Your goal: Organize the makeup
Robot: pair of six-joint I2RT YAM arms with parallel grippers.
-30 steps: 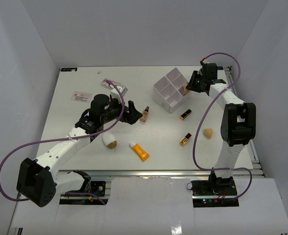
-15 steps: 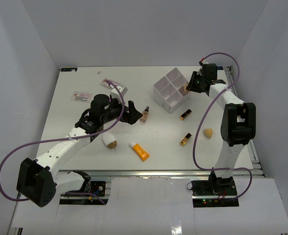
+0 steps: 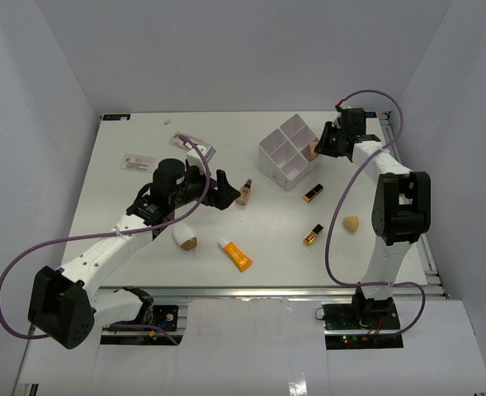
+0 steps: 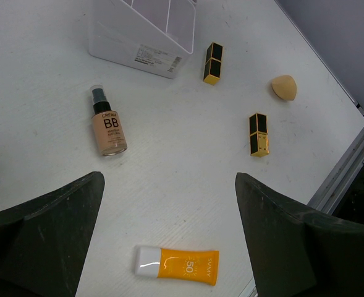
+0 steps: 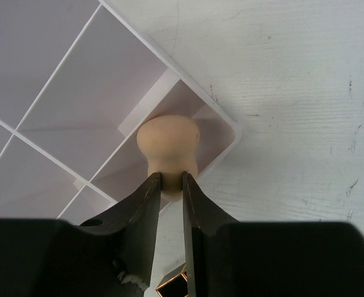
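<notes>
My right gripper (image 5: 172, 179) is shut on a tan egg-shaped sponge (image 5: 168, 145), pinching its narrow end over the right corner compartment of the white box (image 5: 231, 124). From above, that sponge (image 3: 313, 151) sits at the box's (image 3: 289, 153) right corner. My left gripper (image 4: 169, 179) hangs open and empty over the table, behind the orange tube (image 4: 177, 264) and beside the beige BB bottle (image 4: 109, 128). Two black-and-gold lipsticks (image 4: 213, 63) (image 4: 259, 134) and a second tan sponge (image 4: 284, 87) lie loose. A white-and-tan sponge (image 3: 185, 238) lies by the left arm.
A printed card (image 3: 139, 164) and a small packet (image 3: 197, 147) lie at the back left. The table's metal rail (image 4: 348, 167) runs along the right edge. White walls enclose the table on three sides.
The right wrist has edged slightly at the box's corner with the sponge still in its jaws. The left arm has not moved.
</notes>
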